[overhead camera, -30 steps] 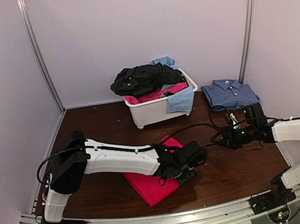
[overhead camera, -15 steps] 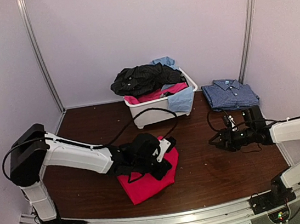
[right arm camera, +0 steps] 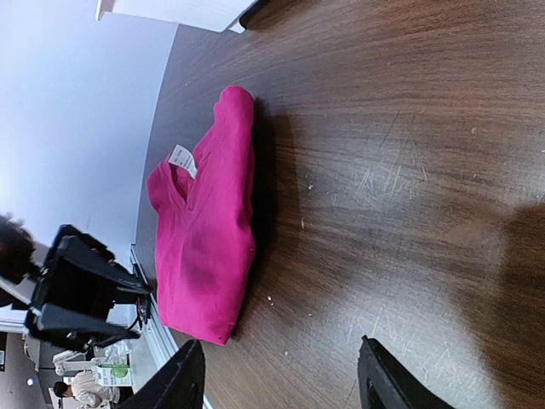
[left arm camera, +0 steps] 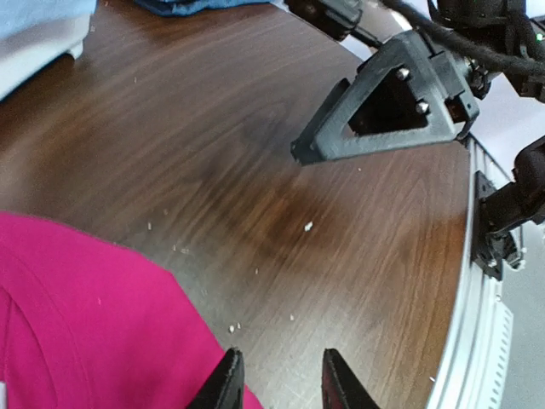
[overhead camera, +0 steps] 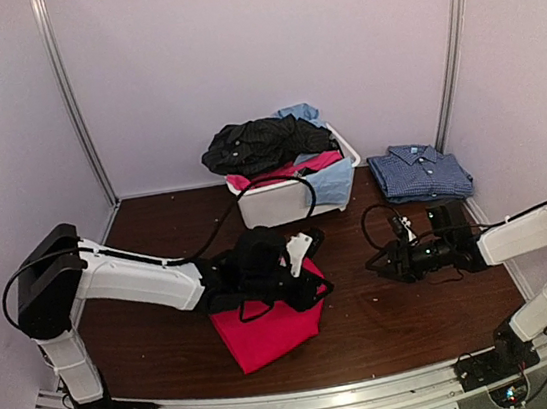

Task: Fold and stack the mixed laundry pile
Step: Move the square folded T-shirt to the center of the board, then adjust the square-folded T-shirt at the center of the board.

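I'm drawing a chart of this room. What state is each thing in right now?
White rectangular plastic tub: full.
Black cloth garment: crumpled on top.
Light blue cloth: draped over tub's rim.
Blue checked shirt: neatly folded.
Bright pink cloth garment: folded, not held.
Left pincer: open, empty.
Right pincer: open, empty.

Left fingers (left arm camera: 225, 385), right fingers (right arm camera: 182, 379) apart
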You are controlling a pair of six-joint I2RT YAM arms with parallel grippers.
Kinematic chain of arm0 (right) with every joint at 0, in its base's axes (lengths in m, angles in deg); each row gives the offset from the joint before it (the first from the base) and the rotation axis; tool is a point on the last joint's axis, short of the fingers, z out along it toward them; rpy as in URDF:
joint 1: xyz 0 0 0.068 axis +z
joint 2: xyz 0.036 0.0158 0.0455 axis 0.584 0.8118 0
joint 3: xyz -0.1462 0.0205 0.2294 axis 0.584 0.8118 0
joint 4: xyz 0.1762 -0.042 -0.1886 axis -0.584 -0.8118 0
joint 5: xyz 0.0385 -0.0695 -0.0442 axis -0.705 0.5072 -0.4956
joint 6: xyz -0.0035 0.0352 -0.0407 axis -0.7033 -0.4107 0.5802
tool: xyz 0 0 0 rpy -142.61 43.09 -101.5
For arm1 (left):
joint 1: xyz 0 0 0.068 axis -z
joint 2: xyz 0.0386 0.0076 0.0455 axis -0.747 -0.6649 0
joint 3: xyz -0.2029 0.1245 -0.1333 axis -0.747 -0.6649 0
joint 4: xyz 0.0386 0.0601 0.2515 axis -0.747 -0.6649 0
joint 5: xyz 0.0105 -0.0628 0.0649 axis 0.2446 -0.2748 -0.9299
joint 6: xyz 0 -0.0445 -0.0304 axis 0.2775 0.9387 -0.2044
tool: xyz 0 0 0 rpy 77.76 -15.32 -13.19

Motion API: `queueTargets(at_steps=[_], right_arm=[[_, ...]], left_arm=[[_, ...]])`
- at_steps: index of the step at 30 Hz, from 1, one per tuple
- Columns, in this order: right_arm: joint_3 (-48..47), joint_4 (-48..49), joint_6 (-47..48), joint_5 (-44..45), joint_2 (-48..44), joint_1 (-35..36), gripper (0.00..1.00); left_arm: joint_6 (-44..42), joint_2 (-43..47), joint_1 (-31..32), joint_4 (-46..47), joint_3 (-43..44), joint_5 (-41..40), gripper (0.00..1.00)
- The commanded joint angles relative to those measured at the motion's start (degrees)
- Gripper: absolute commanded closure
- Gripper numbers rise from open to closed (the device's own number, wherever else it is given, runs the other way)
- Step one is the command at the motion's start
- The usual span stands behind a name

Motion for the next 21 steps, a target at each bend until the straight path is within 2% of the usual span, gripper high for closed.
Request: queueTargets(at_steps=[1,6,14,16,21], right_arm=[[-1.0,-1.6,0.7,2.5,-1.4,0.2,0.39],[-1.5,-4.8,1.0,5.5,-3.4,-0.1,0.40],[-1.3,-6.8,2.2,5.7,-4.3,-1.4,0.40],[-1.3,-6.6,2.2,5.6,-4.2,-1.6,0.40],[-0.8,-5.3,1.9,5.2,-3.6,-1.8,0.40]], left_arm=[[-7.3,-3.5,5.3,-24.4,14.1,-19.7,0.64],[-6.9,-10.1,8.2,-35.8,23.5,-27.0,0.56],[-3.9,-18.3,9.3,-46.8,29.5,-34.1,0.41],[-2.8,-19.6,9.3,-49.0,30.4,-35.8,0.47],[-2.0,-17.5,8.8,-45.5,27.9,-32.3,0.91]])
